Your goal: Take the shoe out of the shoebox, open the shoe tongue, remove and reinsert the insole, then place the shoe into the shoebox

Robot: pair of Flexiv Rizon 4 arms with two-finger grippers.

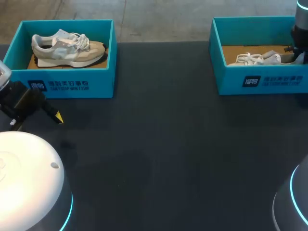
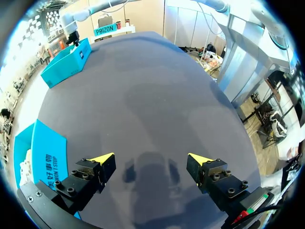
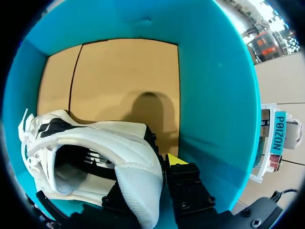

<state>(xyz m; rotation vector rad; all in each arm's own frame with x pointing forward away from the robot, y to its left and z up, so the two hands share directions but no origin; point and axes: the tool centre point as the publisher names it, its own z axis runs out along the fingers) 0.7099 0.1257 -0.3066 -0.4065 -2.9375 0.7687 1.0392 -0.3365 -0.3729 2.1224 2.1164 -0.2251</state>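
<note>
1. Right shoebox [image 1: 260, 79]: teal, open-topped, at the far right of the table [image 1: 168, 144]. You find a brown cardboard floor inside it.

2. White shoe [image 3: 95, 143]: lies in the right shoebox, on that cardboard floor. Its laces point toward the box's inner end and its heel toward your right arm [image 1: 301, 21]. In the right wrist view you look into the shoe's opening, which is dark inside.

3. Right gripper [image 3: 143, 167]: down inside the right shoebox, at the shoe's heel. The jaws stand narrow and clamp the white shoe's padded heel collar between them. One yellow tip presses the heel's outer side, next to the box's teal wall. The other finger is mostly hidden by the heel.

4. Left gripper [image 2: 151, 160]: low over bare table on your left, just in front of the left shoebox [image 1: 67, 84]. Its jaws are spread wide with nothing between them, and its shadow falls on the dark surface below.

5. Left shoebox: teal, at the far left, well apart from the right one. It holds a beige shoe [image 1: 67, 48] standing on its sole.
</note>
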